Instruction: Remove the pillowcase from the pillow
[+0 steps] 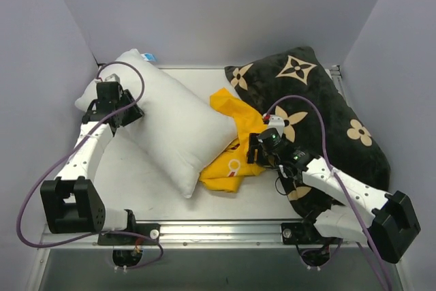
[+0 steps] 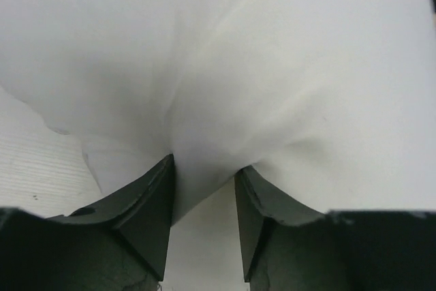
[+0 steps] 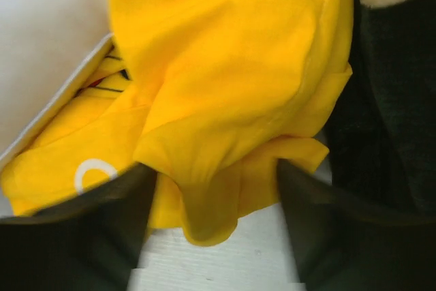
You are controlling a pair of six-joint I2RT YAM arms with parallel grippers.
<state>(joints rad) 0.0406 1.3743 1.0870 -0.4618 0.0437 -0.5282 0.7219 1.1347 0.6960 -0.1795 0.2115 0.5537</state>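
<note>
The pillow (image 1: 170, 127) lies slanted, far left to near right. The left hand (image 2: 203, 195) pinches it. The right hand (image 3: 211, 202) is wide open around the pillowcase (image 3: 225, 66).

Bright even light; pillow (image 2: 272, 66) washed out, close-ups soft.

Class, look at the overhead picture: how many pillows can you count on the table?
2. The white pillow lies at left, the black flowered pillow at right, the yellow pillowcase between them. None seems hidden.
</note>
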